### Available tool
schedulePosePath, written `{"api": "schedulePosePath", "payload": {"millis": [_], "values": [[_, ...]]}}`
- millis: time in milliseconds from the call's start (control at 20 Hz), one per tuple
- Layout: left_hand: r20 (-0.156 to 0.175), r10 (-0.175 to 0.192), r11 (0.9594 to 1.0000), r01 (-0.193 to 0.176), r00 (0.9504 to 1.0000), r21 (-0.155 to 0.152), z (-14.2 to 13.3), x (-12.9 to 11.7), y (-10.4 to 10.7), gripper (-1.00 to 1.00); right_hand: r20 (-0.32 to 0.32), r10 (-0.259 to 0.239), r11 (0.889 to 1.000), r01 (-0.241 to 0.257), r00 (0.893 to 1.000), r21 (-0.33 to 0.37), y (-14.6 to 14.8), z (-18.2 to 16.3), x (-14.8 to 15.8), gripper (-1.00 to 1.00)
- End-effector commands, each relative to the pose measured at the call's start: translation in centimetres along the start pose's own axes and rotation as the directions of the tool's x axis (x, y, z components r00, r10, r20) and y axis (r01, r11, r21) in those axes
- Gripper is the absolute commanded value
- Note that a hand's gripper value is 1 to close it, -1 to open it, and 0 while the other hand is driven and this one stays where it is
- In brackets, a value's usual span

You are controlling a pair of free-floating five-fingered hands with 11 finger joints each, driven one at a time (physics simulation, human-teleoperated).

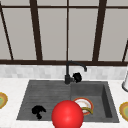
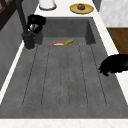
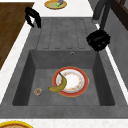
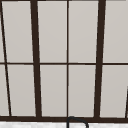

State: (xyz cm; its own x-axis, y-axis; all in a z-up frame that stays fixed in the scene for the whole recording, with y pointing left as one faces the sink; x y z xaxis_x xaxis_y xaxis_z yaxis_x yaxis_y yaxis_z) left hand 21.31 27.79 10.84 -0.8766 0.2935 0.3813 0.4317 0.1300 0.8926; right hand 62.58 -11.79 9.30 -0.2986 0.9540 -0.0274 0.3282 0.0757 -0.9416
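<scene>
The right hand (image 1: 77,77) sits just right of the faucet (image 1: 68,75) base, its fingers curled toward the small side lever there, though whether they actually clamp it I cannot tell. From the faucet, the left hand (image 1: 38,111) hangs well away at the sink's (image 1: 45,95) near-left corner over the ribbed drainboard, fingers curled on nothing. The right hand is by far the nearer; the plate (image 3: 82,82) with the banana (image 3: 59,85) lies in the basin below and forward of the faucet.

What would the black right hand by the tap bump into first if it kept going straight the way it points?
Probably the black faucet: the right hand hangs right beside its base, fingers turned toward it. Whether they already touch is unclear.
</scene>
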Motion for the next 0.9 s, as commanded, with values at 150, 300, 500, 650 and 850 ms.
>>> {"api": "schedulePosePath", "payload": {"millis": [150, 300, 500, 650, 850], "values": [[0.000, 0.000, 1.0000, 0.000, 1.0000, 0.000, 0.00, 0.00, 0.00, 0.00, -0.064, -0.051, 0.998, 0.048, 0.997, -0.051, 2.07, 1.81, -0.86, 1.00], [0.000, 0.000, 1.0000, 0.000, 1.0000, 0.000, 0.00, 0.00, 0.00, 0.00, -0.059, -0.062, 0.996, 0.058, 0.996, -0.067, 2.12, 2.05, -0.88, 1.00], [0.000, 0.000, 1.0000, 0.000, 1.0000, 0.000, 0.00, 0.00, 0.00, 0.00, -0.059, -0.069, 0.994, 0.064, 0.996, -0.086, 2.23, 2.24, -0.82, 1.00], [0.000, 0.000, 1.0000, 0.000, 1.0000, 0.000, 0.00, 0.00, 0.00, 0.00, -0.060, -0.073, 0.993, 0.067, 0.995, -0.099, 2.32, 2.38, -0.76, 1.00], [0.000, 0.000, 1.0000, 0.000, 1.0000, 0.000, 0.00, 0.00, 0.00, 0.00, -0.060, -0.096, 0.992, 0.090, 0.994, -0.092, 2.74, 1.78, -0.45, 1.00]]}}
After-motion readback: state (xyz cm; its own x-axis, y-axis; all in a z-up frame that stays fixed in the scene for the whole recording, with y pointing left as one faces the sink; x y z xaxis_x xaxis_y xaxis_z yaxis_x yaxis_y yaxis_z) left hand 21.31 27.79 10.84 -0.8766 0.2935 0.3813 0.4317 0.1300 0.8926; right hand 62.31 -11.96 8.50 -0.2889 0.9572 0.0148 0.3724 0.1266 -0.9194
